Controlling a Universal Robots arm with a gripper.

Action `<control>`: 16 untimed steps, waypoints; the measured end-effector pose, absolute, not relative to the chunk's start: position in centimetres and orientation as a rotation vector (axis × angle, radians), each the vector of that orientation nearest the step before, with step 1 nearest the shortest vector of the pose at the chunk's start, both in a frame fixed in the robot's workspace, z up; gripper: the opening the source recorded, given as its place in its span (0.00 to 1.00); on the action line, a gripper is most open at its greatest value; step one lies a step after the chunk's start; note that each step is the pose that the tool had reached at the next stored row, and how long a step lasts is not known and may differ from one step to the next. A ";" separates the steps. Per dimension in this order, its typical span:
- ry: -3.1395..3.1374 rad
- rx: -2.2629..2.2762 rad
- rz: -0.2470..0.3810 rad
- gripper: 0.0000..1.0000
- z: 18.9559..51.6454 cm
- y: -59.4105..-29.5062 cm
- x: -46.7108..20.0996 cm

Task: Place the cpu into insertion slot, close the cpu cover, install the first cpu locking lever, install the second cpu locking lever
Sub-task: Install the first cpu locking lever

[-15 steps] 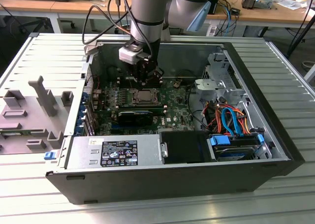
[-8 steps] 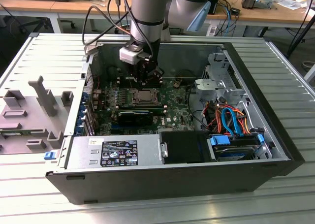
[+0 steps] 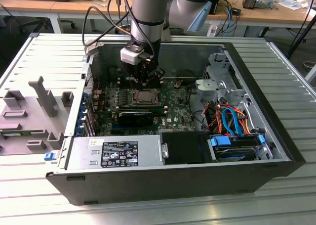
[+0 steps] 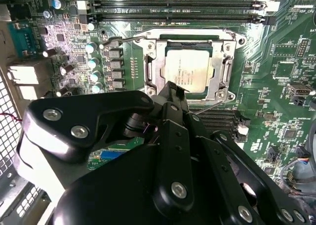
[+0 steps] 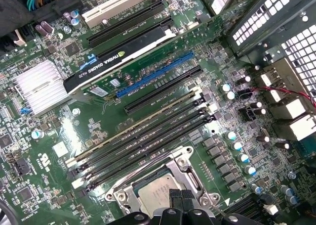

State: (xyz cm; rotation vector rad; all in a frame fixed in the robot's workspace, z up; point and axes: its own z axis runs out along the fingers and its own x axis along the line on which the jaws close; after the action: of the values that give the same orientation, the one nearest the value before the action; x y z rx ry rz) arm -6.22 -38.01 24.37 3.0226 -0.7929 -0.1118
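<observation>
Ribbed metal tabletop [image 3: 276, 86], open PC case [image 3: 232, 180] lying flat so you reach straight down. Your hand [image 4: 172, 86] hovers pinched narrow, holding nothing, at the socket edge. The cpu [image 4: 190, 69] already sits in the insertion slot [image 4: 150, 62], cover frame [image 4: 228, 72] down around it.

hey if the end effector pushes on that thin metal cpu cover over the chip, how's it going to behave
The cpu cover looks like thin sheet metal, so it would probably flex slightly rather than stay rigid. It seems to lie flat around the cpu, so a push would likely press onto the chip. The end effector, close by, may slip on its shiny surface.
</observation>
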 end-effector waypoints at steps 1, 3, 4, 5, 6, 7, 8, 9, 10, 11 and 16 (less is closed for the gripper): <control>-0.789 3.023 -0.112 0.11 24.4 -38.0 -6.2; -0.779 3.026 -0.112 0.11 24.4 -38.0 -6.2; -0.772 3.028 -0.112 0.11 24.4 -38.0 -6.2; -0.768 3.029 -0.112 0.11 24.4 -38.0 -6.2; -0.765 3.029 -0.112 0.11 24.4 -38.0 -6.2; -0.760 3.030 -0.112 0.11 24.4 -38.0 -6.2; -0.757 3.031 -0.112 0.11 24.4 -38.0 -6.2; -0.752 3.032 -0.111 0.11 24.4 -38.0 -6.2; -0.748 3.033 -0.111 0.11 24.4 -38.0 -6.2; -0.745 3.034 -0.111 0.11 24.4 -38.0 -6.2; -0.721 3.039 -0.111 0.11 24.4 -38.0 -6.2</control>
State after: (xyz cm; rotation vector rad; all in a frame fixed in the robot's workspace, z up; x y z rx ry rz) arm -6.22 -38.01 24.37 3.0389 -0.7208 -0.1113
